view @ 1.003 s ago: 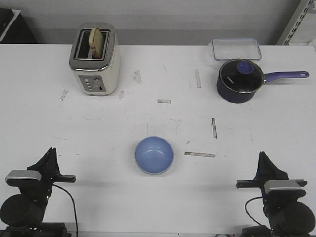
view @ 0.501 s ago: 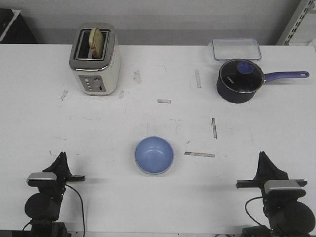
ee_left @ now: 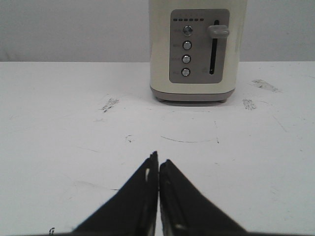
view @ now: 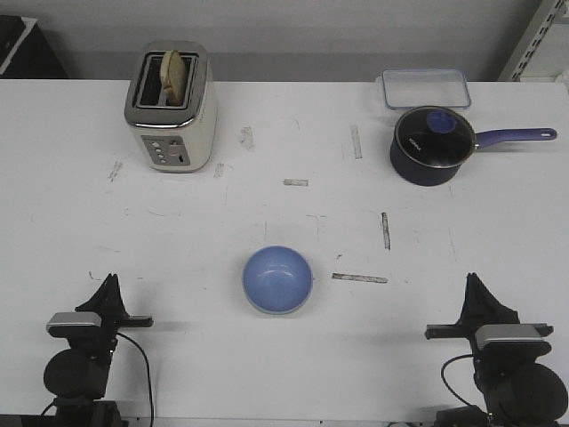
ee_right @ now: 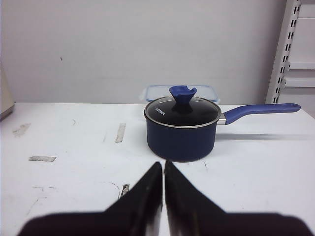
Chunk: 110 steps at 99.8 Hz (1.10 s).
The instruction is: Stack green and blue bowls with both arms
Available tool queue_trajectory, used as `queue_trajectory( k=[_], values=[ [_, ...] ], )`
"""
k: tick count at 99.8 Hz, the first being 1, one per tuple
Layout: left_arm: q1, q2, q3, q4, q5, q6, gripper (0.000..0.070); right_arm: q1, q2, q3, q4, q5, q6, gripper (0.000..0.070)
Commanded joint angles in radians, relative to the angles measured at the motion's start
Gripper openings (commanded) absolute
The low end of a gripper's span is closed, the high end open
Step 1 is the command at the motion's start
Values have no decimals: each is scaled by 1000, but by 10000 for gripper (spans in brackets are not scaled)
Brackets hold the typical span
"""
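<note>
Both grippers — left, right — closed, flanking blue bowl.

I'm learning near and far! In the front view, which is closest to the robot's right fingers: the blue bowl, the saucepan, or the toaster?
From the right gripper:
1. Saucepan, straight ahead toward the table's back.
2. Blue bowl, off to its left, mid-table. In the front view, the saucepan is clearly closer.
3. Toaster, far back-left corner.

The bowl sits mid-table, toaster behind it leftward, saucepan behind rightward.
</note>
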Motion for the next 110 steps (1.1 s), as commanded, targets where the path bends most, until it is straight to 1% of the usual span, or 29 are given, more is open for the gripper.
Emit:
queue_trajectory(
  k=[1,42,47,56,66,83,95,110],
  values=[
    [1,-2,-21,16,-1,0,1,0,0,6,10,0,14,0],
    [1,-2,-21,16,-1,0,1,-1,0,5,15,0,14,0],
    [1,-2,-21,16,-1,0,1,-11,0,3,21,0,1,0],
    [1,-2,-21,16,-1,0,1,-37,0,-13,38,-21,11,0],
    [1,-2,-21,16,-1,0,1,-89,-9,-80,87,-27,-13,0],
    [1,-2,-21,16,-1,0,1,-172,-83,-251,184,-45,3,0],
    [1,-2,-21,16,-1,0,1,-202,-166,-356,222,-63,2,0],
    [1,-2,-21,16,-1,0,1,-211,-161,-439,269,-64,-1,0]
  ],
)
